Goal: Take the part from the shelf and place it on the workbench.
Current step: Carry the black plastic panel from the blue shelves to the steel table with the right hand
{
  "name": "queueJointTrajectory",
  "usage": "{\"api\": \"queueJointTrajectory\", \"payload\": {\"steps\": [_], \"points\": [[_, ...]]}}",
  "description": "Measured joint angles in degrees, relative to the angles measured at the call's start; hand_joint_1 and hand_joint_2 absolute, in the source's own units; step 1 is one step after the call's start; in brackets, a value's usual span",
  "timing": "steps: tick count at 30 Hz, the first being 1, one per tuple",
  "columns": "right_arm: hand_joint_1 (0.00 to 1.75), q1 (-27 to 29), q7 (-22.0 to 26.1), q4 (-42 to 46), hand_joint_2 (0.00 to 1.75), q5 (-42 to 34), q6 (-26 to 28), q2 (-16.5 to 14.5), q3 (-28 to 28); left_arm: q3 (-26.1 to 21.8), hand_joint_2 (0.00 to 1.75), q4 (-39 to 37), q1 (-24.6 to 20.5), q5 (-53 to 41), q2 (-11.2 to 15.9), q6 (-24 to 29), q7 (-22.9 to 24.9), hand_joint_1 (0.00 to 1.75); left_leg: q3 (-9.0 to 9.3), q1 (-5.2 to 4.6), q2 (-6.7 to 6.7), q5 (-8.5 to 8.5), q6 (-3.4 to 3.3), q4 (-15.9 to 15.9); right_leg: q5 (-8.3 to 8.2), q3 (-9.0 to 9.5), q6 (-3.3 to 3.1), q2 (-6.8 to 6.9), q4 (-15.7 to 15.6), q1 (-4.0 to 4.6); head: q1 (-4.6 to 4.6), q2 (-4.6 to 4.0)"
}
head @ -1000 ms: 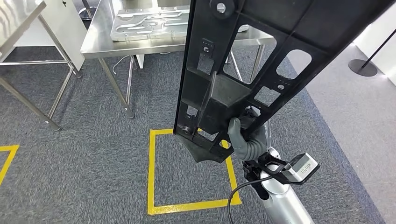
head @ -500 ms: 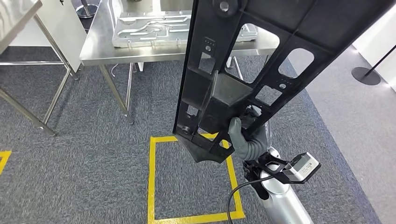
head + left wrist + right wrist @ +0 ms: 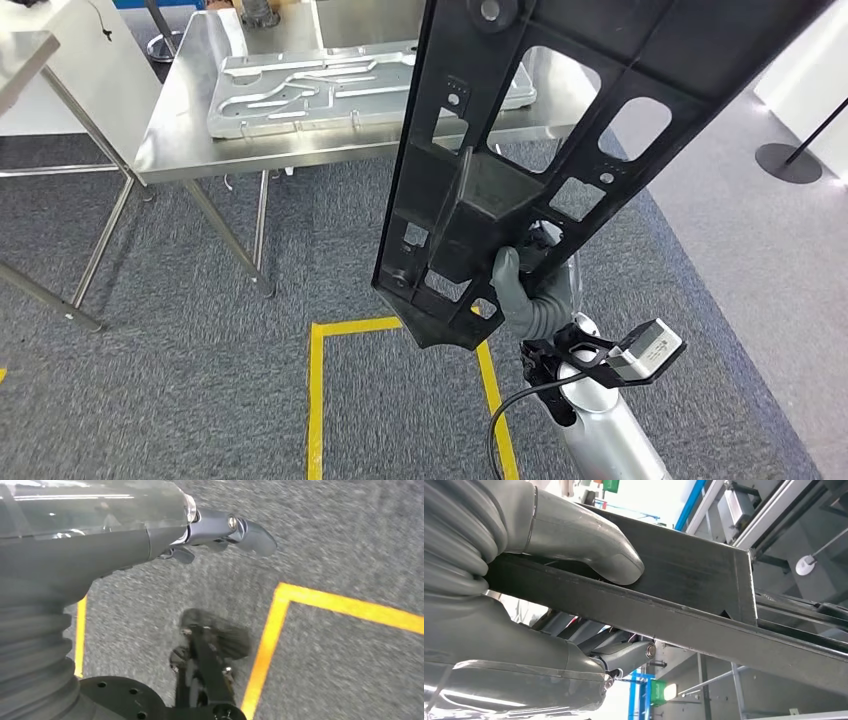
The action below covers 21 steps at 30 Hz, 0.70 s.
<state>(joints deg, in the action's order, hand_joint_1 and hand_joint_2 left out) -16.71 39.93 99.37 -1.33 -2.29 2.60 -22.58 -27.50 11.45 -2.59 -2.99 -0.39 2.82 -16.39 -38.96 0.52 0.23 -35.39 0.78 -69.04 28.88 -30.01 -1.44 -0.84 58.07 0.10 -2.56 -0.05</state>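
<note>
The black frame part (image 3: 560, 130) is gripped near its lower end by the right hand (image 3: 525, 290) and held upright above the grey carpet — near the steel workbench (image 3: 180, 120), not yet on it. It is best kept steady and clear of the bench edge. One black part is counted, two workbenches, one silver plate (image 3: 300, 85) — the left hand (image 3: 220, 527) hangs, fingers apart.
</note>
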Motion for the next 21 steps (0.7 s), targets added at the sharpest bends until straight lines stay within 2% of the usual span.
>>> {"api": "queueJointTrajectory", "payload": {"steps": [2,3,4,7,10,11,13,14,15,16,18,19,20,21], "points": [[1.75,0.0,0.0,-0.4,1.75,0.0,0.0,-0.1,0.0,-0.1,1.75,0.0,0.2,0.0,0.1,0.0,0.0,0.00,0.43,-0.39,-0.15,7.51,-0.90,6.2,1.51,1.78,0.24,-0.13,0.0,0.16,0.01,0.00],[1.75,0.0,0.0,-0.5,1.75,0.0,0.0,-0.1,0.0,-0.1,1.75,0.0,0.3,0.0,0.1,0.0,0.0,0.00,0.81,-0.62,-0.28,10.42,-1.29,8.2,2.22,2.43,0.52,-0.23,-0.2,0.21,0.01,0.00],[1.75,-0.1,0.0,-0.6,1.75,0.0,0.0,-0.1,0.0,-0.1,1.75,0.0,0.4,0.1,0.2,0.0,0.0,0.00,1.16,-0.77,-0.43,12.04,-1.63,9.3,2.55,2.97,0.86,-0.33,0.0,0.22,0.01,0.00],[1.75,-0.2,-0.1,-0.7,1.75,0.0,0.0,-0.1,0.0,-0.2,1.75,0.0,0.3,0.1,0.3,0.0,-0.1,0.00,2.39,-0.82,-0.57,11.73,-2.21,10.3,1.95,3.56,1.75,-0.41,0.8,0.25,0.00,-0.01],[1.75,-0.3,0.0,-0.8,1.75,-0.1,0.0,-0.2,0.0,-0.2,1.75,0.0,0.3,0.1,0.2,0.0,-0.1,0.00,3.11,-0.71,-0.58,11.69,-2.35,10.6,1.69,3.38,1.92,-0.32,1.4,0.21,0.00,0.00],[1.75,-0.5,0.0,-0.9,1.75,-0.1,0.0,-0.2,0.0,-0.3,1.75,0.0,0.2,0.1,0.2,0.0,-0.2,0.00,4.01,-0.59,-0.59,11.29,-2.51,11.0,2.70,0.97,2.35,-0.17,5.0,0.02,0.00,0.01],[1.75,-0.7,0.0,-1.2,1.75,-0.2,0.2,-0.2,0.0,-0.5,1.75,0.0,0.1,0.0,0.2,-0.1,-0.4,0.00,6.13,-0.34,-0.62,10.06,-2.78,11.6,5.80,-5.07,3.28,0.14,12.5,-0.54,0.02,0.01],[1.75,-0.8,0.0,-1.5,1.75,-0.2,0.3,-0.2,0.0,-0.5,1.75,0.0,0.1,0.0,0.2,-0.1,-0.5,0.00,7.16,-0.27,-0.62,9.23,-2.81,11.7,7.17,-8.07,3.68,0.25,15.2,-0.81,0.02,0.01],[1.75,-0.8,0.0,-1.6,1.75,-0.2,0.4,-0.2,0.0,-0.6,1.75,0.0,0.2,0.0,0.2,-0.1,-0.5,0.00,7.92,-0.19,-0.63,8.62,-2.69,11.7,6.74,-8.59,3.78,0.33,13.9,-0.96,0.02,0.01],[1.75,-0.8,0.0,-1.6,1.75,-0.2,0.5,-0.2,0.0,-0.6,1.75,0.0,0.2,0.0,0.2,-0.1,-0.5,0.00,8.77,-0.09,-0.64,7.99,-2.51,11.7,4.76,-8.35,3.82,0.46,11.0,-1.09,0.02,0.01],[1.75,-0.8,0.0,-1.7,1.75,-0.2,0.8,-0.2,0.1,-0.8,1.75,0.0,0.3,-0.1,0.2,-0.1,-0.5,0.00,10.29,0.02,-0.70,6.66,-1.94,11.7,-1.41,-6.99,3.79,0.97,3.9,-1.20,0.02,0.00],[1.75,-0.7,0.0,-1.8,1.75,-0.2,0.8,-0.2,0.1,-0.9,1.75,0.0,0.2,-0.1,0.2,-0.1,-0.5,0.00,10.82,0.00,-0.73,6.00,-1.57,11.7,-3.36,-6.40,3.49,1.22,1.7,-1.09,0.01,0.00],[1.75,-0.7,0.0,-1.9,1.75,-0.3,0.9,-0.2,0.2,-0.9,1.75,0.0,0.2,-0.1,0.2,-0.1,-0.5,0.00,11.42,-0.04,-0.73,5.56,-1.15,11.7,-4.30,-6.01,3.09,1.35,0.6,-0.98,0.01,0.00],[1.75,-0.7,0.0,-1.9,1.75,-0.3,1.0,-0.2,0.3,-0.9,1.75,0.0,0.1,-0.1,0.2,-0.1,-0.5,0.00,11.96,-0.08,-0.70,5.39,-0.69,11.6,-3.96,-5.70,2.53,1.34,0.5,-0.85,0.01,0.00]]}}
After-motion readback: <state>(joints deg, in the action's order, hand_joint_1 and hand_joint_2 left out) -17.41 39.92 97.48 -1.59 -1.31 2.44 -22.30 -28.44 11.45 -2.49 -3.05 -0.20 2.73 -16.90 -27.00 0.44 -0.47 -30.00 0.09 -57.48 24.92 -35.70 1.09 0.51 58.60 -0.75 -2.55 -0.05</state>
